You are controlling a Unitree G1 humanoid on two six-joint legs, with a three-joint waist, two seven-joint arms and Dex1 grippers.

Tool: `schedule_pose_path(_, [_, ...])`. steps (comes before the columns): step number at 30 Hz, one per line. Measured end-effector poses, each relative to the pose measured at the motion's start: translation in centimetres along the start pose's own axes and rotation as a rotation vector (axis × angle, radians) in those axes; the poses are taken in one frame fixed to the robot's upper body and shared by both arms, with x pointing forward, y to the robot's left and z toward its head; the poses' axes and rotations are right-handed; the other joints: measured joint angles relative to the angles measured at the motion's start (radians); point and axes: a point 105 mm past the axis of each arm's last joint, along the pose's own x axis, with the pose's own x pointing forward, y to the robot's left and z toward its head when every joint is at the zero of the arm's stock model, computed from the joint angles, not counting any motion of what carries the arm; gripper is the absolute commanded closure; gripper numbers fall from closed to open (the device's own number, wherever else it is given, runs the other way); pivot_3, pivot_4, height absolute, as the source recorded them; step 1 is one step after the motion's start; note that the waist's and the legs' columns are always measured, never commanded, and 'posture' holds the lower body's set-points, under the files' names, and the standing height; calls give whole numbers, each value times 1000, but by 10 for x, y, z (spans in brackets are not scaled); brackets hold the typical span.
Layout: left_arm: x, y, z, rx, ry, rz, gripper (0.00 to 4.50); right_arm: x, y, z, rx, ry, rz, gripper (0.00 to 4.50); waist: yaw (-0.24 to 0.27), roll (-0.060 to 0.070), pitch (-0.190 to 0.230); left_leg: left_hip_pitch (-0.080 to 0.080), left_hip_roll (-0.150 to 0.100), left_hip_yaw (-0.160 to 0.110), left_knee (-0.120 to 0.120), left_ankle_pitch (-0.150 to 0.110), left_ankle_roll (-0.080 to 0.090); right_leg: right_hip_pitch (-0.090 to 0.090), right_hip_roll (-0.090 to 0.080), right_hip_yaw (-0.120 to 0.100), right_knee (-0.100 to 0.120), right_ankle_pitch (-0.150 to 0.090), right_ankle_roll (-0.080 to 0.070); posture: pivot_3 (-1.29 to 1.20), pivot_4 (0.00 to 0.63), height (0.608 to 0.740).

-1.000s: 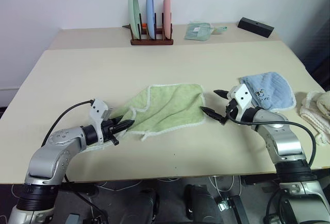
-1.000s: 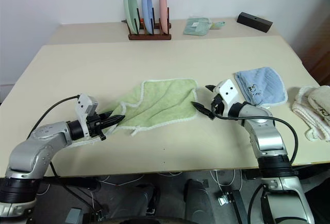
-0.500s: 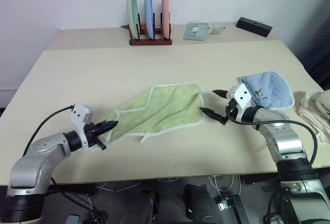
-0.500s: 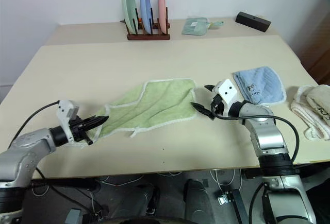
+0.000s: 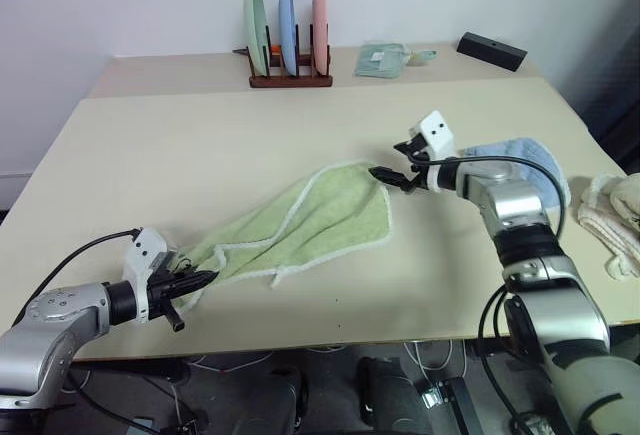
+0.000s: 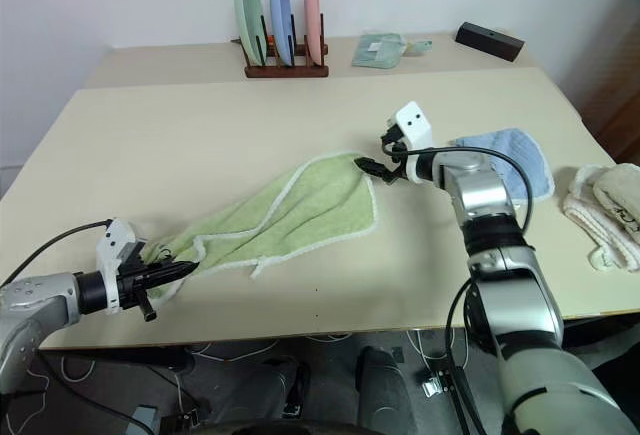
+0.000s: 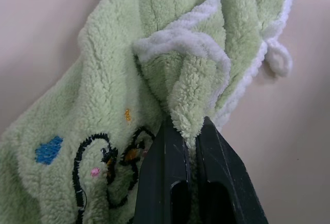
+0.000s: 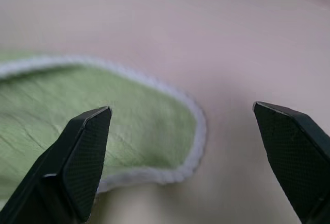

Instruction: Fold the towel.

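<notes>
— Green terry, pulled long now: the towel (image 5: pixel 300 225) lies stretched aslant across the middle of the worktop (image 5: pixel 200 145), where a second ago it sat as a loose, rumpled patch. What did that?

— The left claw (image 5: pixel 205 278). It is clamped on the towel's near-left corner and has drawn back toward the worktop's front-left edge, dragging that corner out with it. Meanwhile the right claw (image 5: pixel 392 163), spread wide and holding nothing, has gone forward from beside the towel's right edge to its far-right corner.

— So what does that mean for the fold?

— My reading: the cloth is being tensioned along one diagonal so that it lies flat, and the right claw is lining up to take the opposite corner. No fold has been made yet.

— Do the wrist cameras add anything?

— Yes. The left wrist view shows the pinch itself: a bunched fold of pile and white edging squeezed between the black fingers (image 7: pixel 170 183), with the dark embroidered doodle (image 7: pixel 103 167) and the small white loop (image 7: pixel 278 62) close by. The right wrist view shows the rounded, white-stitched corner (image 8: pixel 193 131) lying between the open fingers, untouched. Only the head views take in the light blue cloth (image 5: pixel 520 160) behind the right arm, the cream cloth (image 5: pixel 615 210) at the right edge, and the plate rack (image 5: pixel 290 50).
</notes>
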Motion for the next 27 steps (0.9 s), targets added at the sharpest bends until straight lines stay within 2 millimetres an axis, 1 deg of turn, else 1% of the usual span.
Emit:
schedule_pose_path(3, [0, 0, 0, 6, 3, 4, 4480, 12, 0, -9, 21, 41, -6, 0, -9, 0, 0, 0, 0, 0, 0, 0, 0, 0, 0, 0, 0, 0, 0, 0, 150, 740])
schedule_pose_path(6, [0, 1, 0, 10, 4, 10, 4480, 23, 3, -11, 54, 55, -22, 0, -12, 0, 0, 0, 0, 0, -1, 0, 0, -1, 0, 0, 0, 0, 0, 0, 150, 740])
schedule_pose_path(9, [1, 0, 1, 14, 2, 14, 4480, 29, 3, -16, 65, 78, -52, 0, -12, 0, 0, 0, 0, 0, -1, 0, -1, -1, 0, 1, 0, 0, 0, 0, 150, 740])
schedule_pose_path(12, [1, 0, 1, 16, 3, 16, 4480, 34, 7, -16, 55, 87, -49, 0, -12, 1, 0, 0, 0, 0, -1, 0, -1, -1, 0, 1, 1, 0, 0, 0, 150, 740])
schedule_pose_path(15, [2, -1, 2, 20, 2, 19, 4500, 37, 8, -15, 29, 88, -49, 851, -12, 1, 0, 0, 0, 0, -1, 0, -1, -1, 1, 0, 1, 0, 0, 0, 150, 740])
schedule_pose_path(18, [2, 0, 2, 21, 1, 25, 4500, 39, 12, -14, 16, 83, -43, 2280, -13, 1, 0, 0, 0, 0, -1, 0, -1, -1, 1, 0, 1, 0, 0, 0, 150, 740])
schedule_pose_path(19, [2, 0, 2, 21, 1, 26, 4500, 40, 12, -14, 18, 81, -44, 2863, -12, 1, 0, 0, 0, 0, -1, 0, -1, -1, 1, 0, 1, 0, 0, 0, 150, 740])
schedule_pose_path(22, [2, 0, 2, 21, 1, 29, 4500, 39, 10, -14, 30, 74, -54, 4325, -11, 1, 0, 0, 0, 0, -1, 0, -1, -1, 1, 0, 1, 0, 0, 0, 150, 740])
schedule_pose_path(23, [2, 0, 2, 21, 1, 29, 4500, 39, 10, -14, 34, 71, -55, 4423, -11, 1, 0, 0, 0, 0, -1, 0, -1, -1, 1, 0, 1, 0, 0, 0, 150, 740])
schedule_pose_path(27, [2, -1, 3, 26, 0, 28, 4500, 34, 4, -14, 39, 62, -70, 4423, -11, 1, 0, 0, 0, 0, -1, 0, -1, -1, 1, 0, 1, 0, 0, 0, 150, 740])
